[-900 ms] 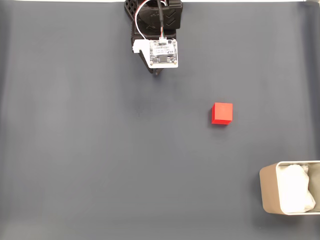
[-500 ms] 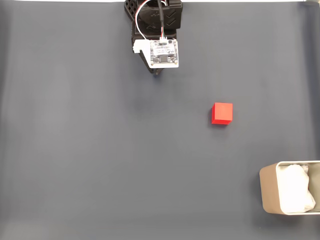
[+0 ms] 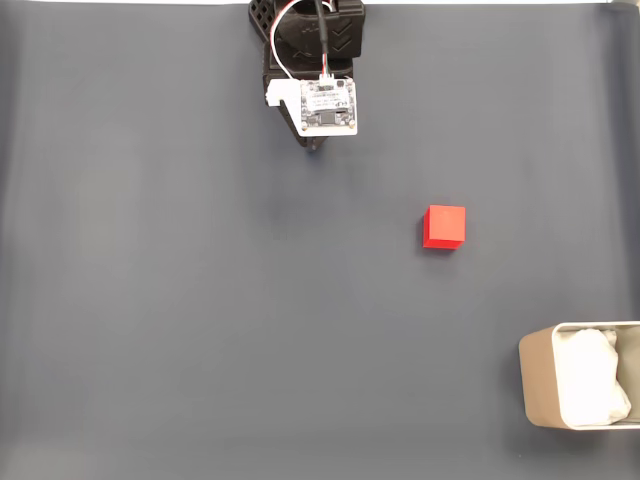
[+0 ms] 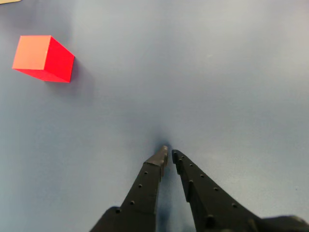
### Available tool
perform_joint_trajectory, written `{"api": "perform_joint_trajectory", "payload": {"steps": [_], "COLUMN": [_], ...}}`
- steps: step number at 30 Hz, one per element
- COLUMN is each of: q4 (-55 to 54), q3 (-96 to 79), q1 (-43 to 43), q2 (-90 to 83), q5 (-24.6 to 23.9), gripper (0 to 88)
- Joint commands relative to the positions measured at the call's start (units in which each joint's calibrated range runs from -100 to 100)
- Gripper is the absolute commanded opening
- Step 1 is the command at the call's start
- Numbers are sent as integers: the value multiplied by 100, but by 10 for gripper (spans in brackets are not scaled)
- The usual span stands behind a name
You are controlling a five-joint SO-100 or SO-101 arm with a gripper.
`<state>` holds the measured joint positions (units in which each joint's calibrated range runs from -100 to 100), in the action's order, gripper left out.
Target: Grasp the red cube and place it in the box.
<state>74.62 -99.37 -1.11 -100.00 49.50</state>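
The red cube [image 3: 444,227] rests on the dark grey mat, right of centre in the fixed view; the wrist view has the red cube [image 4: 43,58] at its upper left. The beige-grey box [image 3: 537,390] with white lining sits at the lower right corner, partly cut by the frame edge. My arm is folded at the top centre, and a tip of the gripper [image 3: 316,147] pokes out below the white camera board. In the wrist view the gripper [image 4: 169,155] is shut, fingertips nearly touching just above the mat, with nothing between them, well apart from the cube.
A dark grey mat [image 3: 180,300] covers the whole work surface, bare on the left and centre. Its pale top edge runs behind the arm's base [image 3: 305,25]. A tiny beige sliver [image 4: 9,1] shows at the wrist view's top left corner.
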Motion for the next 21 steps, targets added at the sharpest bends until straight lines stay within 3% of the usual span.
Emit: {"api": "perform_joint_trajectory", "payload": {"steps": [1, 21], "q4": [128, 128], "q3": [-45, -45], "q1": [-59, -59], "q2": [9, 9], "q5": [-44, -44], "gripper": [3, 3]}}
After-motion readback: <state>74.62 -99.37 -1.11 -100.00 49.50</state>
